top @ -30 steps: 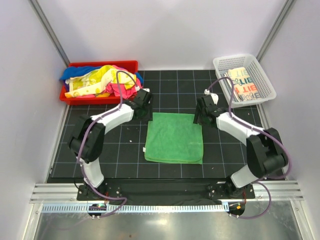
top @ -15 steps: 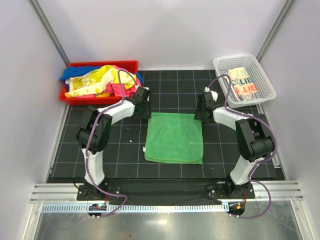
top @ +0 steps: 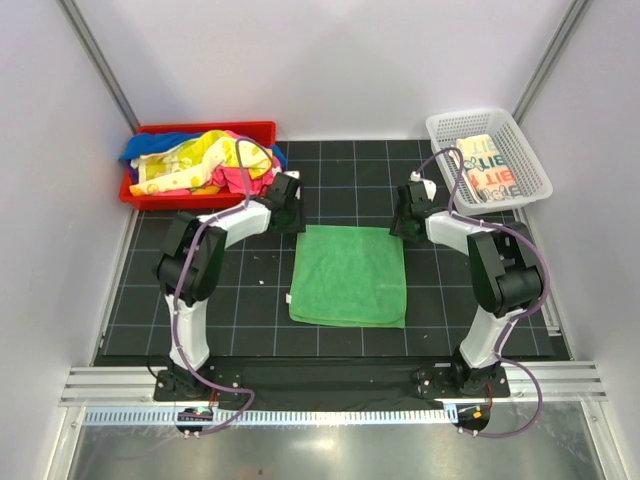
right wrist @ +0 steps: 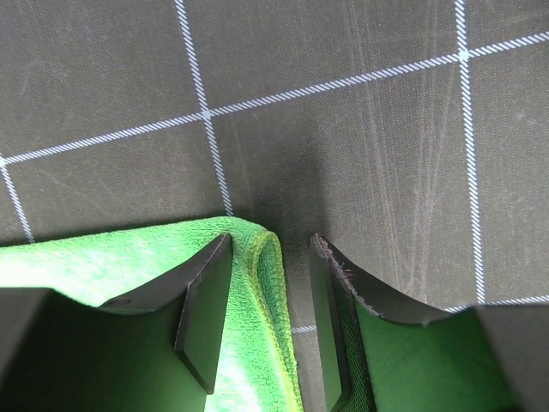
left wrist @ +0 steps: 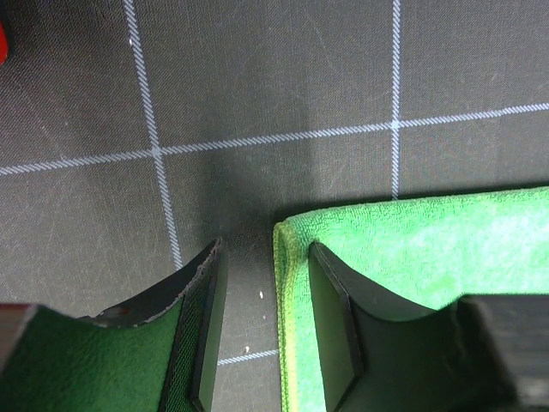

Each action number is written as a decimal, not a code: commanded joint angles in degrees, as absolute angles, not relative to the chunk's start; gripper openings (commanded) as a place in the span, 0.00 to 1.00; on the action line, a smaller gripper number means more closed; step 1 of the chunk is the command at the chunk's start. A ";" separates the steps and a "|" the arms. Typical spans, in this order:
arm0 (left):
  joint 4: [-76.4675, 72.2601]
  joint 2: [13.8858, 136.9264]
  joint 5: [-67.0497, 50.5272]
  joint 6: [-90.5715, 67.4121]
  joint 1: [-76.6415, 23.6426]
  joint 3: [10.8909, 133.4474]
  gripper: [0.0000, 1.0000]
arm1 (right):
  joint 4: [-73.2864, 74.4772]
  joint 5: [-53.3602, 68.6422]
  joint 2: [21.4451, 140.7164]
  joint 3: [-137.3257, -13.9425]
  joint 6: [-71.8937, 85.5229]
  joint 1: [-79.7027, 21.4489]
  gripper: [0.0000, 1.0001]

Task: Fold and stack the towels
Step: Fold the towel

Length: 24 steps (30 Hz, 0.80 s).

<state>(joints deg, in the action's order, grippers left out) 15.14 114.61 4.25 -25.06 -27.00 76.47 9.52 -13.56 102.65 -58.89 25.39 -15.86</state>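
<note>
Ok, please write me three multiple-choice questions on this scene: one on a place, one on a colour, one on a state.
1. Where does the lettered cream towel lie? A: on a shelf. B: in the white basket. C: on a hook.
2. Which colour is the middle towel on the mat? A: green. B: pink. C: blue.
3. How do the jaws of the left gripper stand? A: shut on nothing. B: shut on a pink cloth. C: apart, astride the middle towel's corner.
Answers: B, it lies inside the basket; A, green in every view; C, one finger over the cloth, the other over the mat.
</note>
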 commanded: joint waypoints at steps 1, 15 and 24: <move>13.36 116.72 3.96 -25.40 -26.72 76.82 0.46 | 6.59 -13.62 102.83 -60.64 25.31 -15.47 0.48; 11.08 117.25 2.55 -26.37 -26.81 74.62 0.41 | 5.71 -12.39 103.89 -60.38 25.22 -15.29 0.37; 7.30 116.54 1.06 -27.16 -26.72 71.63 0.36 | 5.98 -13.10 103.62 -60.20 25.05 -15.29 0.24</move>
